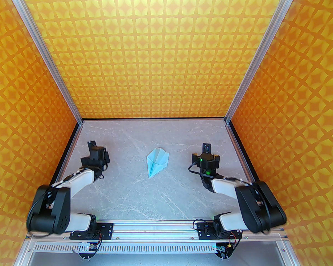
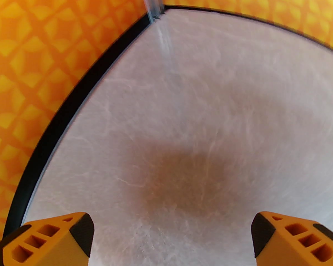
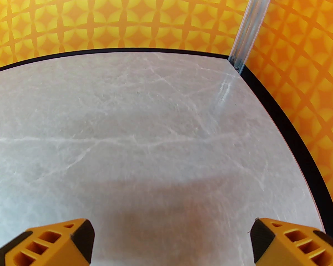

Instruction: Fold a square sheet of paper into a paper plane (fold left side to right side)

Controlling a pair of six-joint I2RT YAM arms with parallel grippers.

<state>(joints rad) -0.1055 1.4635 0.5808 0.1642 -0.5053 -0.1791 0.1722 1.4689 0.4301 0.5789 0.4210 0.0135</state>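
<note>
Paper plane: The light-blue paper plane (image 1: 157,161) lies flat in the middle of the grey counter (image 1: 127,198). Its long thin tip points toward the near edge, where my arms are bolted.
My left gripper: My left gripper (image 1: 93,145) is off to the left of the plane, well apart from it. Its jaws are spread wide and grasp nothing, with bare counter under them.
My right gripper: My right gripper (image 1: 206,148) is off to the right of the plane, well apart too. Its jaws are spread wide and grasp nothing.
In the way: Bare counter lies between each gripper and the plane.
Around: Orange and yellow patterned walls (image 1: 166,51) stand on three sides. Silver posts (image 1: 254,62) run up from the far corners.
</note>
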